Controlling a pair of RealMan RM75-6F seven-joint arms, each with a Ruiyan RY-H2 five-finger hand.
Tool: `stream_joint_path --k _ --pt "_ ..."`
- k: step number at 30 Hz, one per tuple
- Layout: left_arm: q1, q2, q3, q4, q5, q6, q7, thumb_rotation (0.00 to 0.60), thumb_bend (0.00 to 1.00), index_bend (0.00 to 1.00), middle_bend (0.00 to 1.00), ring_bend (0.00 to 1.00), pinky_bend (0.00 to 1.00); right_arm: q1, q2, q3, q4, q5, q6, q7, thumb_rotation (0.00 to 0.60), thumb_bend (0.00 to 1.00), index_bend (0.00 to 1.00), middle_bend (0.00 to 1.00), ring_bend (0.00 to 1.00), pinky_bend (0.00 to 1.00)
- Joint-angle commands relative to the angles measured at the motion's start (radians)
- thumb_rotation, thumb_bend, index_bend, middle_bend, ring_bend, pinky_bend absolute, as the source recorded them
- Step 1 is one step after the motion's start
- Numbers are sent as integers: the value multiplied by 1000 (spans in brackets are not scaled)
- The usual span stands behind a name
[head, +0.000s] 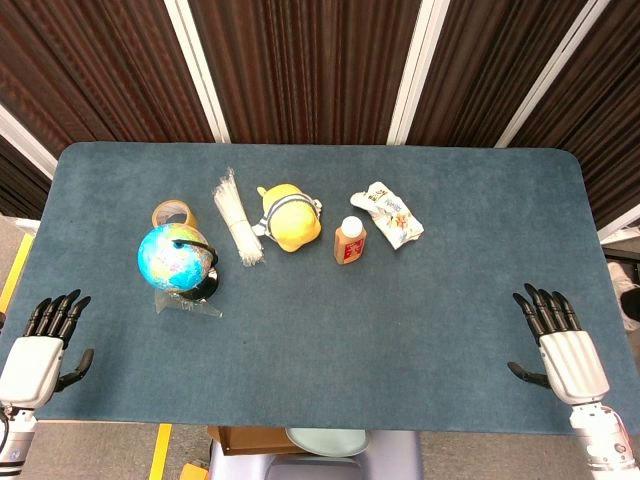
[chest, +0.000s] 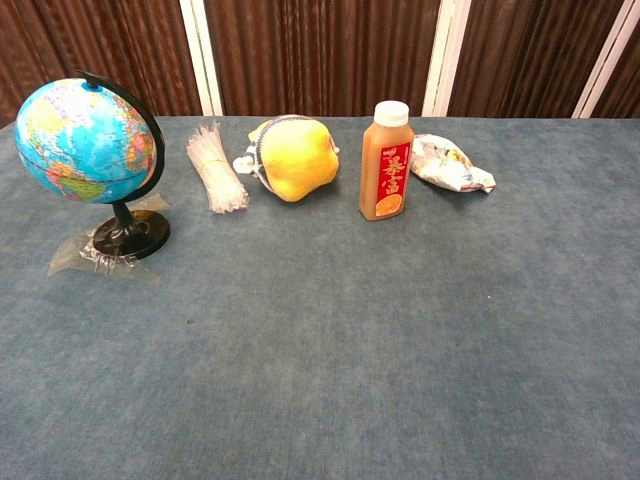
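Hands hover above the near corners of the counter (head: 320, 330): my left hand (head: 40, 350) and right hand (head: 560, 345) both empty, fingers spread wide. Nearest my left is the globe (head: 177, 258), standing on crinkled plastic beside a tape roll (head: 173, 213). I judge a careless reach could tip it, since that film may slide underneath its base.
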Motion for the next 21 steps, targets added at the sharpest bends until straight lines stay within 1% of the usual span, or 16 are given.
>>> stream_joint_path --k 1,2,4,7,9,12,15,21 --pt "1 -9 -1 11 5 8 -6 600 429 0 0 0 15 1 7 -1 -9 8 -11 -3 600 179 0 0 0 0" --pt "-2 -18 -2 14 12 13 -23 600 428 0 0 0 15 0 10 -2 -14 6 -8 -3 600 179 0 0 0 0" --pt "-12 -53 -13 36 36 34 -103 600 425 0 0 0 15 -5 18 -3 -20 2 3 4 600 179 0 0 0 0" --pt "-37 -106 -34 69 42 39 -283 600 419 0 0 0 15 -10 26 1 -27 5 16 21 600 179 0 0 0 0" --pt "-68 -131 -62 71 25 18 -402 600 413 0 0 0 15 -11 28 1 -24 5 19 26 600 179 0 0 0 0" --pt "-115 -155 -111 59 -18 -26 -519 600 404 0 0 0 13 -10 28 -2 -22 2 14 25 600 179 0 0 0 0" --pt "-157 -175 -152 49 -58 -71 -557 600 393 0 0 0 7 -10 26 -5 -20 -3 11 22 600 179 0 0 0 0" --pt "-220 -233 -199 58 -112 -128 -515 600 386 0 0 0 0 -15 24 0 -9 -32 54 57 600 179 0 0 0 0"
